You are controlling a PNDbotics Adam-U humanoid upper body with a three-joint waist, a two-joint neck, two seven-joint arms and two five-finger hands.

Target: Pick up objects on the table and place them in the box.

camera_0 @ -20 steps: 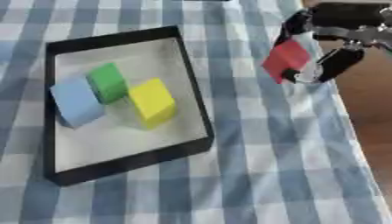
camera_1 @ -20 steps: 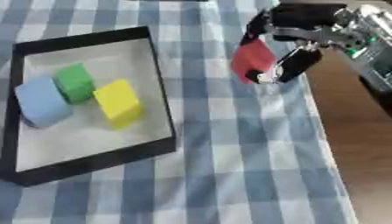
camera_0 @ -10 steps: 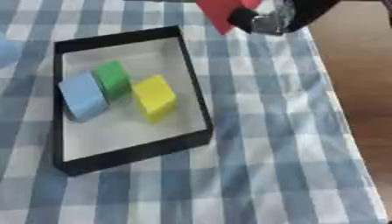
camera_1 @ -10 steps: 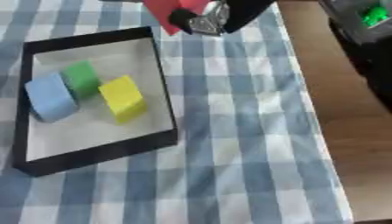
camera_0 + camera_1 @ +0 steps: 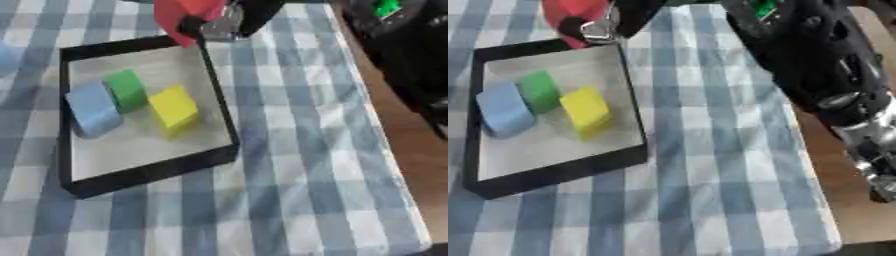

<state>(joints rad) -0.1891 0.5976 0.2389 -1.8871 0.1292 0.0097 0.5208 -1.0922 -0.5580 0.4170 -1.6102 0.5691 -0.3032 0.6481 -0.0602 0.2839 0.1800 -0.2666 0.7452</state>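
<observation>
Red block (image 5: 185, 15) and robot hand (image 5: 229, 20) cut off above

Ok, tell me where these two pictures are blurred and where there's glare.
Left eye view: all soft; the right hand and red block at the top edge smear most. Right eye view: equally soft, with the dark arm vague. The box floor shows only a pale sheen, and hard glare shows only on the arm's bare metal.
</observation>
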